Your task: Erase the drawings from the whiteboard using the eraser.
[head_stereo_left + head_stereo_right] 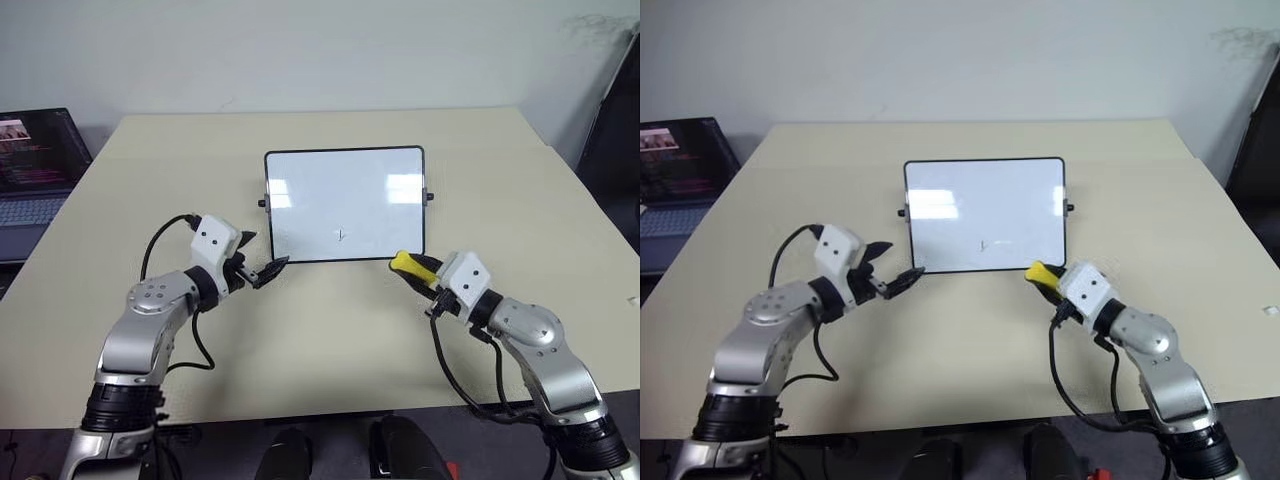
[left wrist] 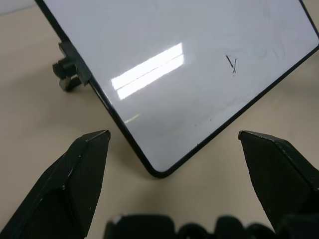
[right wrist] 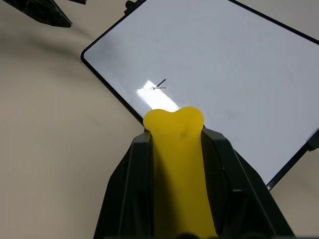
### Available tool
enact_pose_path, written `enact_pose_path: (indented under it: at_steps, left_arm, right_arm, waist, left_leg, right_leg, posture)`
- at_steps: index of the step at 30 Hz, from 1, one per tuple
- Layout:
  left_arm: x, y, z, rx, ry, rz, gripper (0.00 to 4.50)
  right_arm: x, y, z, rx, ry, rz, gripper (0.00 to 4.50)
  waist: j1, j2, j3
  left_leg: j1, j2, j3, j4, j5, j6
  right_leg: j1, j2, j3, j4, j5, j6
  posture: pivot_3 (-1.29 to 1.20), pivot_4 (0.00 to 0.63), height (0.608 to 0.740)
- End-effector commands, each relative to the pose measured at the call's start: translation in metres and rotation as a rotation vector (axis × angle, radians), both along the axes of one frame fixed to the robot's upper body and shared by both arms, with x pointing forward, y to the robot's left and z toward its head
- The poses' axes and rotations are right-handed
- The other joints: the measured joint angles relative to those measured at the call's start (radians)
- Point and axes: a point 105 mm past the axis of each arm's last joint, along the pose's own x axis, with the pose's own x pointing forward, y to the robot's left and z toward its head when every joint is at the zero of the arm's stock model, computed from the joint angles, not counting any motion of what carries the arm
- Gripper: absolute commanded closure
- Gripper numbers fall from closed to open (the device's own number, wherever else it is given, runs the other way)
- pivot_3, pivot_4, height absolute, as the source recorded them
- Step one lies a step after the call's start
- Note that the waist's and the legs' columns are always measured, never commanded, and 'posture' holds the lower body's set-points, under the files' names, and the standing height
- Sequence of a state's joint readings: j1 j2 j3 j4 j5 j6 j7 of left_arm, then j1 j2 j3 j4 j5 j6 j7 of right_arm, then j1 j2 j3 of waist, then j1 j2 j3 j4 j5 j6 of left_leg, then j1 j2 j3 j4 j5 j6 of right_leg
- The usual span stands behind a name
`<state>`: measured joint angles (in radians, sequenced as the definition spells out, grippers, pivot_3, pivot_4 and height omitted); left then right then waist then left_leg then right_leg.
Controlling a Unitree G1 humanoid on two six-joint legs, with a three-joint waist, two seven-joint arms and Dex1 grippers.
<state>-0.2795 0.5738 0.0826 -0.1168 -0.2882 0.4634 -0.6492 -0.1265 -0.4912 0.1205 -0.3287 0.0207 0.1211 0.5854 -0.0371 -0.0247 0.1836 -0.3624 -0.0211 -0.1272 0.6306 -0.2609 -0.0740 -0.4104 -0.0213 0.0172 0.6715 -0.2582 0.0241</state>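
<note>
The whiteboard (image 1: 345, 200) stands propped up in the middle of the table, with black knobs on its short sides. One small thin black mark of the drawings (image 1: 341, 235) shows near its lower edge, and it is also seen in the wrist views as a mark (image 2: 231, 63) and a mark (image 3: 159, 85). My left gripper (image 1: 266, 250) is open just off the board's lower left corner (image 2: 158, 172), not touching it. My right gripper (image 1: 430, 277) is shut on the yellow eraser (image 3: 180, 149), whose tip (image 1: 405, 262) hovers by the board's lower right corner.
An open laptop (image 1: 35, 160) sits off the table's left side. A dark upright object (image 1: 615, 130) stands past the right edge. Bare beige table (image 1: 330, 340) stretches in front of the board and beside it.
</note>
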Motion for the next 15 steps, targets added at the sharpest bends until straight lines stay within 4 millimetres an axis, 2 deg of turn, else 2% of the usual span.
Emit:
enact_pose_path:
  at_steps: [1,3,5,9,13,15]
  left_arm:
    - [-0.005,-0.002,0.014,-0.002,-0.061,-0.005,0.0]
    - [-0.009,-0.003,0.012,-0.001,-0.052,-0.012,0.0]
    - [-0.01,-0.003,0.012,0.0,-0.049,-0.015,0.0]
    - [-0.008,-0.002,0.011,0.018,-0.047,-0.021,0.0]
    - [-0.01,-0.006,0.012,0.038,-0.048,-0.044,0.0]
    - [-0.011,-0.008,0.012,0.046,-0.047,-0.054,0.0]
  right_arm:
    - [-0.003,0.004,0.002,-0.044,-0.097,0.023,3.51]
    - [0.001,0.008,0.008,-0.028,-0.146,0.015,3.51]
    - [0.016,0.015,0.025,0.01,-0.248,-0.02,3.51]
    - [0.041,0.028,0.042,0.038,-0.364,-0.058,3.51]
    - [0.076,0.056,0.059,0.062,-0.446,-0.079,3.51]
    - [0.088,0.068,0.064,0.07,-0.459,-0.077,3.51]
  waist:
    - [0.001,0.0,0.0]
    - [0.002,0.0,0.0]
    - [0.0,0.0,0.0]
    - [0.001,0.0,0.0]
    - [0.001,-0.001,0.0]
    - [0.002,-0.001,0.0]
  left_leg:
    - [0.0,0.0,0.0,0.0,0.0,0.0]
    - [0.0,0.0,0.0,0.0,0.0,0.0]
    - [0.0,0.0,0.001,0.0,0.0,0.0]
    - [0.001,0.001,0.001,0.0,0.0,0.0]
    - [0.001,0.0,0.001,0.0,0.0,-0.001]
    - [0.001,0.0,0.002,0.0,0.0,-0.001]
  right_leg:
    - [0.0,0.0,0.0,0.0,0.0,0.0]
    - [0.0,0.0,0.0,0.0,0.0,0.0]
    - [0.0,0.0,0.001,-0.001,0.0,0.0]
    - [0.0,0.0,0.001,0.001,0.0,0.0]
    - [0.0,0.001,0.001,0.001,0.0,0.0]
    - [0.0,0.001,0.002,0.001,0.003,-0.005]
  posture:
    - [0.0,0.15,0.74]
    - [0.0,0.15,0.74]
    - [0.0,0.15,0.74]
    - [0.0,0.15,0.74]
    - [0.0,0.15,0.74]
    - [0.0,0.15,0.74]
